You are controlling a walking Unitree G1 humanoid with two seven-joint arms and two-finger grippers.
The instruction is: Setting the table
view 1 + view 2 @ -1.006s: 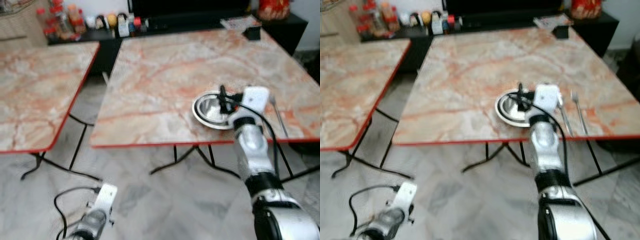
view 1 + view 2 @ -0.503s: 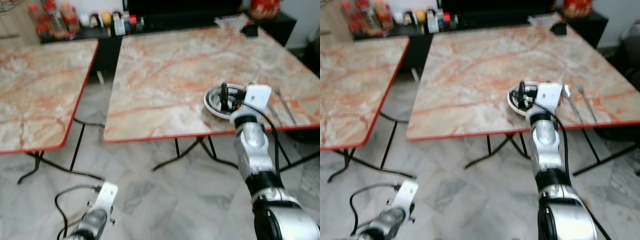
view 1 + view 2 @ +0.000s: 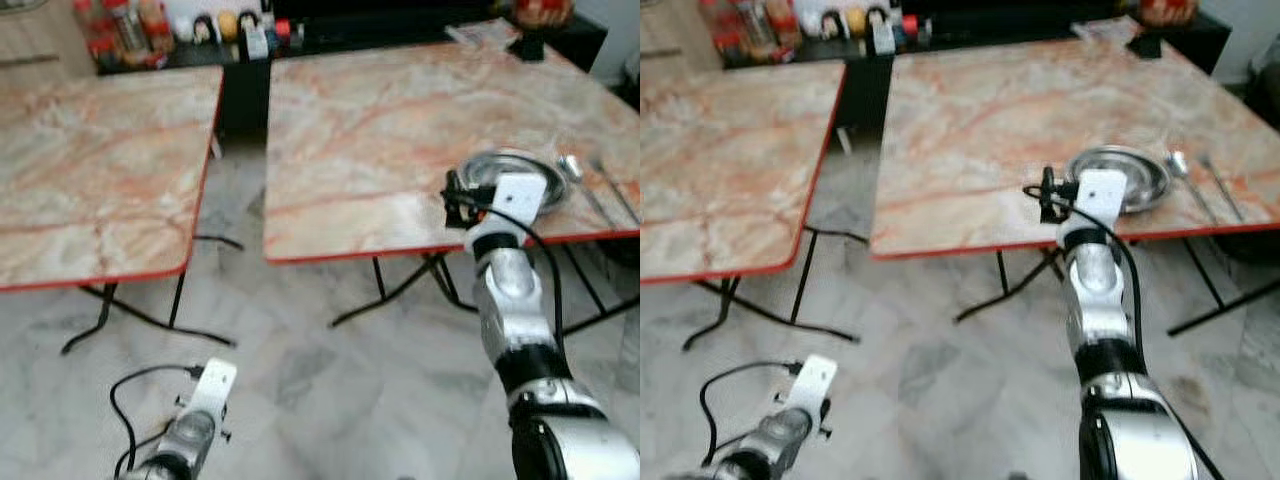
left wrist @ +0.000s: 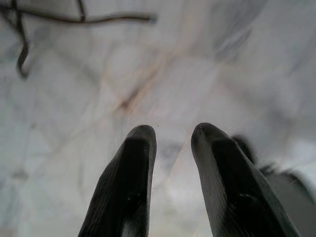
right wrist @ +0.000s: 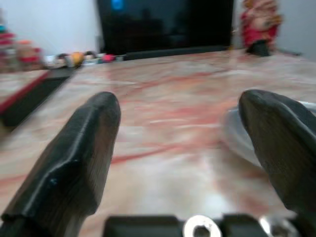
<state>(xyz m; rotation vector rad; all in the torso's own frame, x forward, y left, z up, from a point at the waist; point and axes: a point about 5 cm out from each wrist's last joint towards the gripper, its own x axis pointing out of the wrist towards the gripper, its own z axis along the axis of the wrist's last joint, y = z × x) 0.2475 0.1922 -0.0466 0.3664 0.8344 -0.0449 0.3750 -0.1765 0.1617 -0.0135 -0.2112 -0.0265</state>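
Plate (image 3: 1122, 177) beside spread right gripper (image 3: 1048, 193)

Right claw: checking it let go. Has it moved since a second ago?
Yes. The right claw, earlier over the round silver metal plate, has drawn back toward the robot, past its left rim.

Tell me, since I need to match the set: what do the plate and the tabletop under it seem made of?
The plate looks like polished metal, probably stainless steel: silvery with a bright sheen. The tabletop has a pink-orange marble pattern with a red edge; whether stone or laminate cannot be told.
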